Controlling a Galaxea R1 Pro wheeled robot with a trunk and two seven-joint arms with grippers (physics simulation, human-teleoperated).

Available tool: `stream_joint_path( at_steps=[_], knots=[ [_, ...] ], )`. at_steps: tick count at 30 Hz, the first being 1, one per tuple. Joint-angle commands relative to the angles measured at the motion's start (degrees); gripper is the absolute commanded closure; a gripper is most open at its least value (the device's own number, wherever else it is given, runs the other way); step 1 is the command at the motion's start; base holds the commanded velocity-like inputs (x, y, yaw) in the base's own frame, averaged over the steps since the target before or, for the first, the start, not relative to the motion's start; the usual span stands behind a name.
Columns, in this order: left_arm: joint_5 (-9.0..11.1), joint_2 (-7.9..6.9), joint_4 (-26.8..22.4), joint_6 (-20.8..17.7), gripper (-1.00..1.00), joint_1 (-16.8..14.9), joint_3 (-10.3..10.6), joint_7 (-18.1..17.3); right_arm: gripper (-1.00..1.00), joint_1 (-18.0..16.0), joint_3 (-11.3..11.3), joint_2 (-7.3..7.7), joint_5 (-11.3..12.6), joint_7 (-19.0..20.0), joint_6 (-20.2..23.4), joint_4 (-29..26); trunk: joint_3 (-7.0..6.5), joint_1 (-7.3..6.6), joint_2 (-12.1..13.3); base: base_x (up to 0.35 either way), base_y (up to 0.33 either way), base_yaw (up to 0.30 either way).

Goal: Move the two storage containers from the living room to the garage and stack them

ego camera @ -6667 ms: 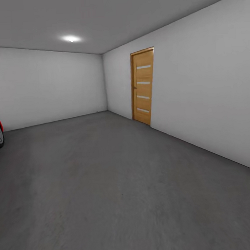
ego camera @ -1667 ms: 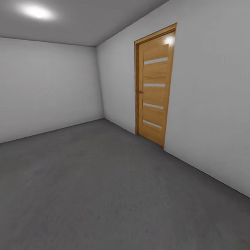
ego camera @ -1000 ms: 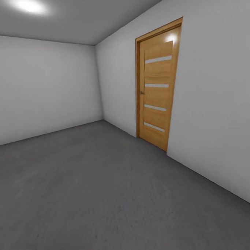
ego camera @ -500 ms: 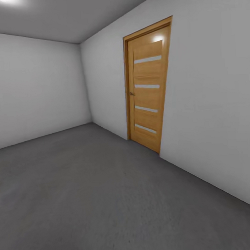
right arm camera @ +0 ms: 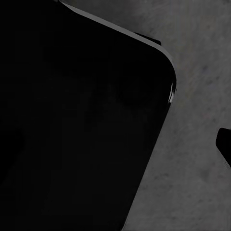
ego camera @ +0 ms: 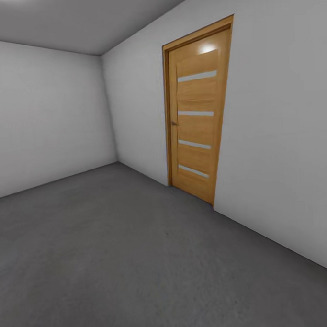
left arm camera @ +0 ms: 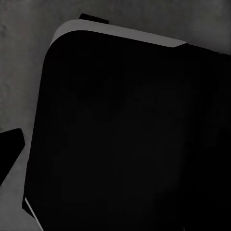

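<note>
two wrist views look down past a large black rounded body that i take to be my own base, with dark grey concrete floor at its edges. a small dark tip pokes in at the lower left of the left wrist view, and another at the right edge of the right wrist view. these may be claw fingers, but too little shows, so i cannot tell whether either claw is open, closed or gripping anything.

from the head view i am in the garage. plain white-grey walls meet in a corner at the upper left of centre. a wooden slatted door stands shut in the right-hand wall, right of centre. bare concrete floor covers the lower half of the frame.

no orange-red storage container is visible here, so i cannot say where either one is, which way it points, or how its long axis lies.

my judgement is that this is a driving step, and the door looks like the way through. to do it well i would square up to the door, keep my base off the right-hand wall, and hold both arms tucked in.
</note>
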State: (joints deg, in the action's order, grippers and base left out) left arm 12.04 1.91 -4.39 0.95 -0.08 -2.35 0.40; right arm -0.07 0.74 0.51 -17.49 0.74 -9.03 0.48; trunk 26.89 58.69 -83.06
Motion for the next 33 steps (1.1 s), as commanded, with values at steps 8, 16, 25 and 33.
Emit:
stream_joint_path(
  at_steps=[8,16,25,33],
  knots=[
    [0.17,0.02,-0.01,0.1,-1.0,-0.01,-0.2,0.04,-1.0,-0.02,0.05,0.02,-0.09,0.05,-0.28,0.05,0.04,0.03,-0.02,0.302,0.217,-0.033],
    [0.17,0.02,-0.01,0.1,-1.0,-0.01,-0.2,0.04,-1.0,-0.02,0.04,0.02,-0.09,0.07,-0.28,0.05,0.04,0.03,-0.02,0.302,0.217,-0.209],
    [0.17,0.01,-0.01,0.1,-1.0,-0.01,-0.2,0.04,-1.0,-0.02,0.05,0.02,-0.09,0.1,-0.28,0.05,0.04,0.03,-0.02,0.301,0.218,-0.246],
    [0.17,-0.04,-0.01,0.1,-1.0,0.0,-0.21,0.04,-1.0,-0.02,0.05,0.04,-0.09,0.06,-0.31,0.05,0.04,0.03,-0.02,0.301,0.218,-0.249]
  ],
)
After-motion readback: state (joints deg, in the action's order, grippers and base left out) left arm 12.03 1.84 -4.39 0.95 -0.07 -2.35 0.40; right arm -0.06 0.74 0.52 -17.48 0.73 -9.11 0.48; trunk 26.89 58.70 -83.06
